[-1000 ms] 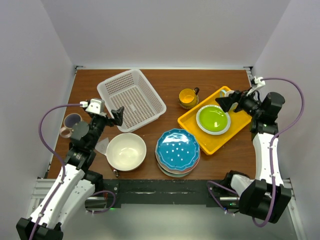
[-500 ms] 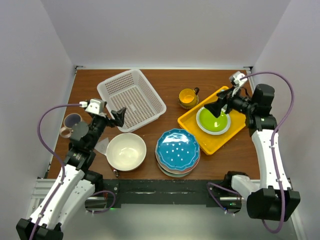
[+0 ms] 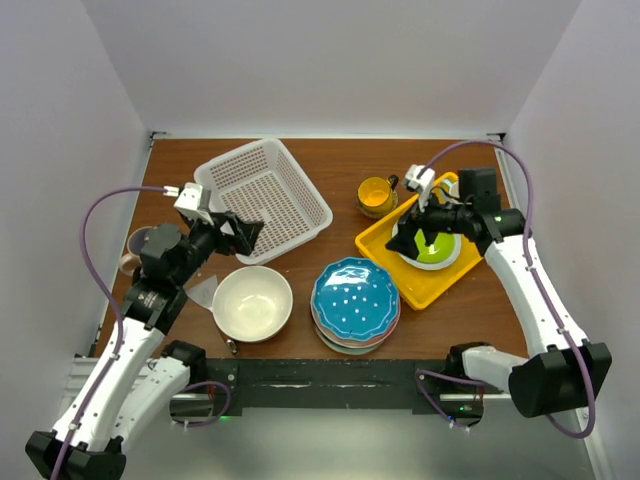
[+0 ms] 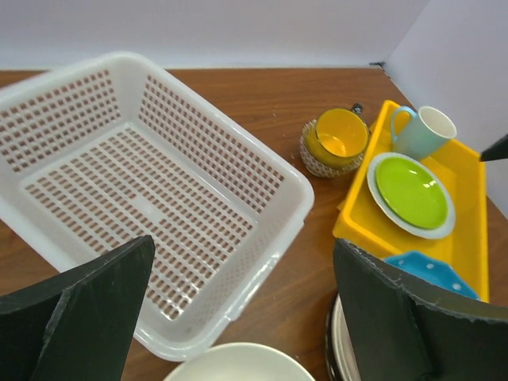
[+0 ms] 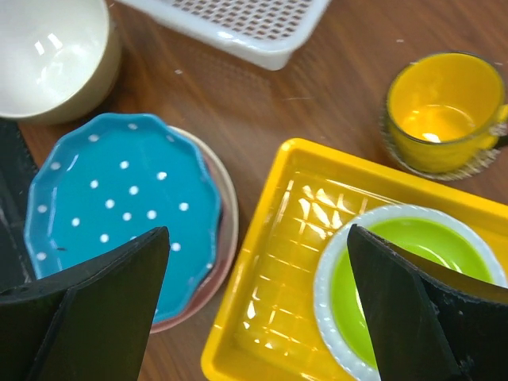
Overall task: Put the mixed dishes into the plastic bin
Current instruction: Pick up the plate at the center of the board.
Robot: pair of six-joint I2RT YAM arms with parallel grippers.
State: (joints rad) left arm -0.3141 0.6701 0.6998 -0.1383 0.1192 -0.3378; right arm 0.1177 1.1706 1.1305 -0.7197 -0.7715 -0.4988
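Both sets of fingers are spread wide and nothing is grasped. The left fingers are hung over the near left part of the plastic bin, which lies empty toward the far left of the table. The large cream bowl sits just nearer the near edge. The right fingers are held over the left end of the yellow tray, between the yellow mug and the blue white-dotted plate, which tops the stack by the near edge.

A first pick is judged to be the step in hand. The bowl is best taken by its rim, one finger inside and one outside, and lifted level. The top plate should be gripped at its edge alone, so that the plates beneath are not dragged. The lime-green plate is to be left on the tray.
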